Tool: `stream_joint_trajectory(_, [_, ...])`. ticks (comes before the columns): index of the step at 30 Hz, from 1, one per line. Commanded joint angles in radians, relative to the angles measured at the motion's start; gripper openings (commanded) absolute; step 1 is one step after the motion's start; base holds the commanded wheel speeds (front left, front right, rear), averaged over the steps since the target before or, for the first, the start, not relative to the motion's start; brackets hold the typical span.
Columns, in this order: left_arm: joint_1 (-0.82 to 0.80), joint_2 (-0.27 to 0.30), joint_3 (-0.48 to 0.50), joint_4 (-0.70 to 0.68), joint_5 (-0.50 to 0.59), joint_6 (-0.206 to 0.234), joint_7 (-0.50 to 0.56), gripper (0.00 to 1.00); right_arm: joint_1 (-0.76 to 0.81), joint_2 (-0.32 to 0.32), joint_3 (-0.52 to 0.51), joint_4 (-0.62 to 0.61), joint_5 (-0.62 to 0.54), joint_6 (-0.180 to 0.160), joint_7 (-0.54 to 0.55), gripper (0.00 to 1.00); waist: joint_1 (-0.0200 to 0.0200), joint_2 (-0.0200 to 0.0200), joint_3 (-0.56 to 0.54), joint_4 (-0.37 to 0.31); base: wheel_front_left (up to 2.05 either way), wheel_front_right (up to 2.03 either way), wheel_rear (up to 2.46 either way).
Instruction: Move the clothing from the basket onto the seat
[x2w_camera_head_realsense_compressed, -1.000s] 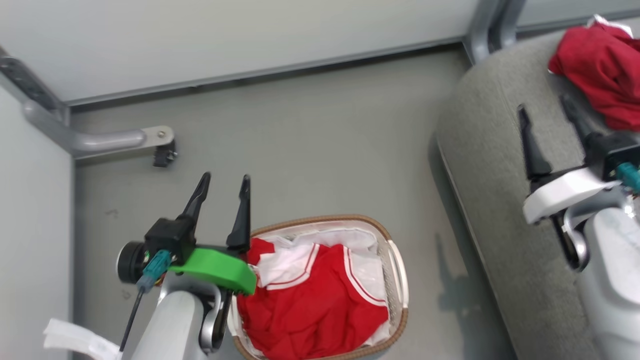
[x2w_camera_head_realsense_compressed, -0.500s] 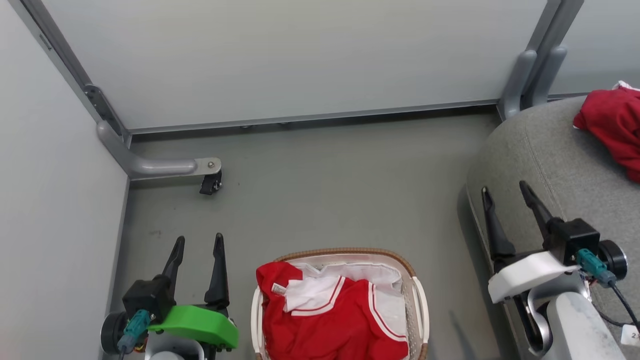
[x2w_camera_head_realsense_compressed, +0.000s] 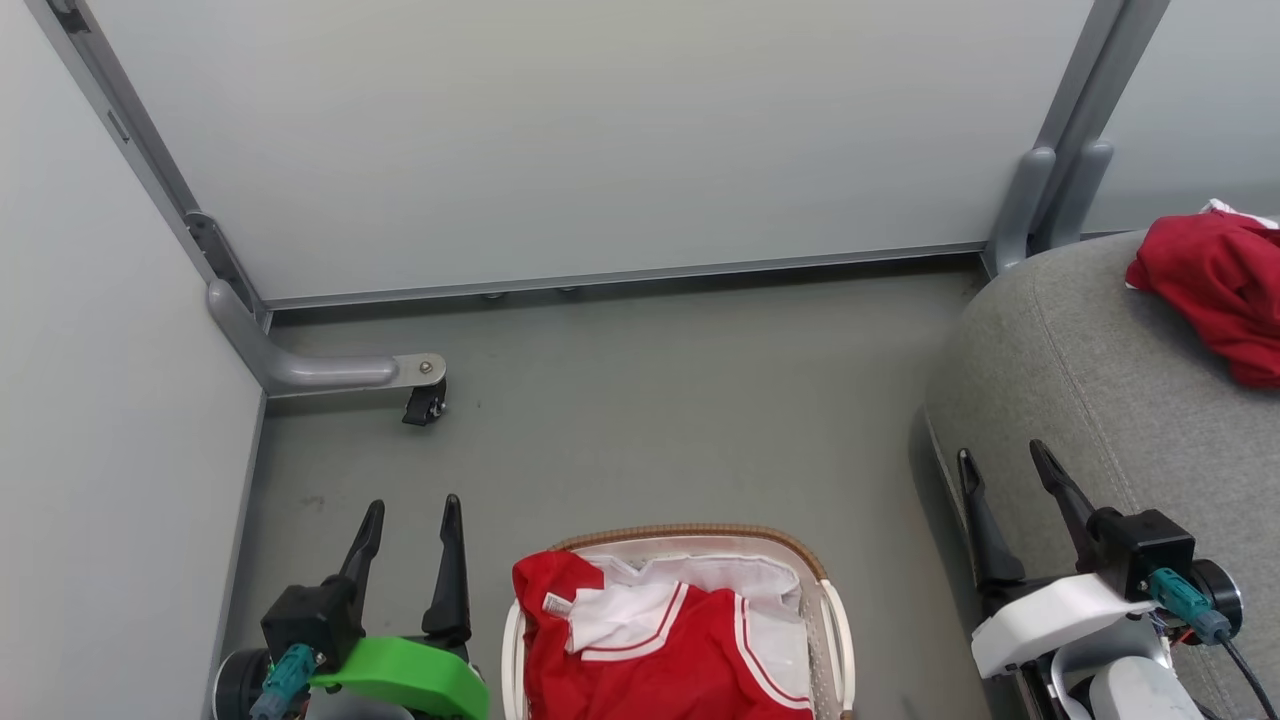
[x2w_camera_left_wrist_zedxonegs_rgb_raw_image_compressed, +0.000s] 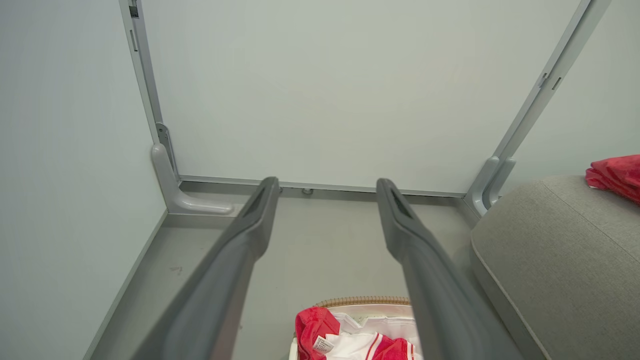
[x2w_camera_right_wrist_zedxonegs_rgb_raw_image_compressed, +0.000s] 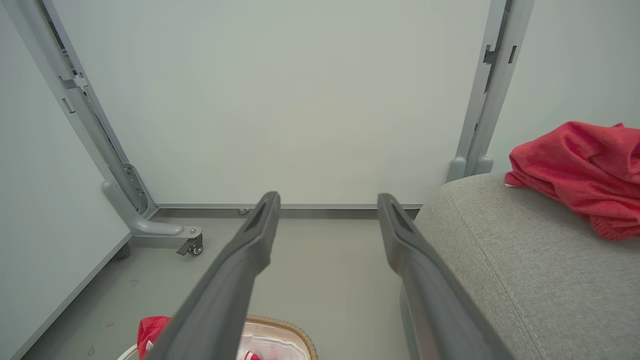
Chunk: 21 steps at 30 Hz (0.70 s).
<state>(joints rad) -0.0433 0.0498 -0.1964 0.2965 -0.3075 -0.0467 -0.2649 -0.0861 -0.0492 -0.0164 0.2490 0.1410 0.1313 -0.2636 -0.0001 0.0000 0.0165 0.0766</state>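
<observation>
- Left end effector stood spread, empty, beside the basket.
- Right end effector stood spread, empty, by the seat.
- Red clothing lay in the basket; another garment on the seat.

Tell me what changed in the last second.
The view itself shifted, which accounts for much of the difference. The right gripper drew back from the red garment on the seat. It and the left gripper stay open and empty. The clothing in the basket lies unchanged.
</observation>
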Motion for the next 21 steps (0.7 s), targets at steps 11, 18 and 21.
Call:
stream_joint_trajectory(11, [-0.001,0.001,0.0,0.01,0.009,-0.004,0.001,1.0,0.01,-0.003,0.011,0.009,-0.012,-0.001,-0.002,1.0,0.0001,0.0,-0.005,-0.003,0.0,0.0,0.0])
stream_joint_trajectory(18, [-0.001,0.001,-0.002,0.012,0.011,-0.007,0.001,1.0,0.006,-0.003,0.016,0.001,-0.006,-0.001,-0.002,1.0,0.0001,0.0,-0.004,-0.002,0.0,0.0,0.0])
stream_joint_trajectory(21, [-0.001,0.001,-0.002,0.01,0.011,-0.008,0.001,1.0,0.005,-0.003,0.017,-0.003,-0.005,-0.001,-0.002,1.0,0.0001,0.0,-0.004,-0.002,0.0,0.0,0.0])
